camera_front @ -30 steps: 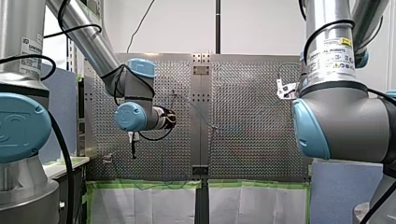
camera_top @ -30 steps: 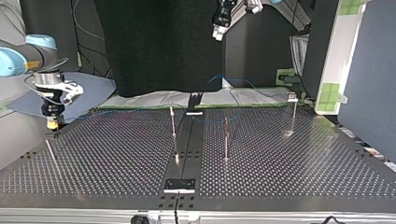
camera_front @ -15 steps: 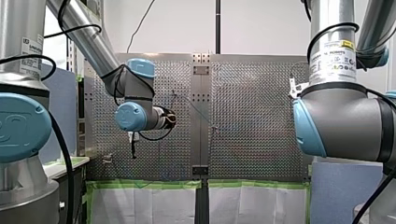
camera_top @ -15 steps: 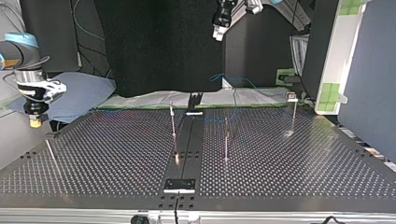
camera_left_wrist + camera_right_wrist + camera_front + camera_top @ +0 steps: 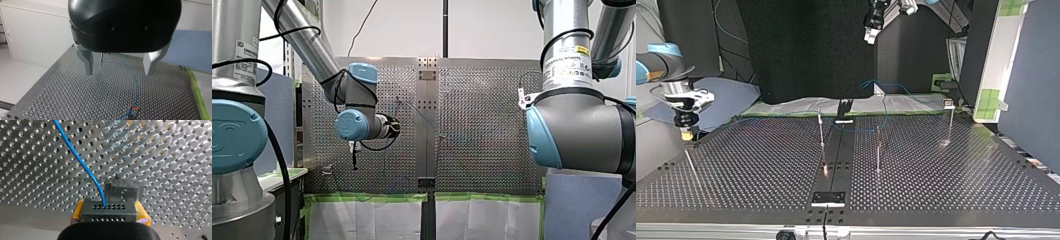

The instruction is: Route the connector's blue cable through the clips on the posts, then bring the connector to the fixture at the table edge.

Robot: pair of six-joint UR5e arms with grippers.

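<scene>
My right gripper [image 5: 108, 210] is shut on the grey connector [image 5: 109, 213], its yellow pads [image 5: 78, 211] pressing on both sides. The blue cable [image 5: 79, 161] leaves the connector's face and runs off over the perforated table. A small metal fixture [image 5: 123, 192] stands just beyond the connector. In the top view my right gripper [image 5: 686, 133] hangs over the table's left edge. The blue cable [image 5: 862, 128] passes by the thin posts [image 5: 821, 129] near the middle. My left gripper [image 5: 120, 72] is open and high above the table, also seen in the top view [image 5: 869, 35].
Two more posts [image 5: 878, 150] [image 5: 950, 122] stand at the middle and right of the top view. Another post stands near the left edge. A black plate [image 5: 828, 198] sits at the near edge. Green tape lines the far side.
My right gripper, with the connector, swung out to the top view's left and upward, then came back down and partway right. My left arm has stayed still.
</scene>
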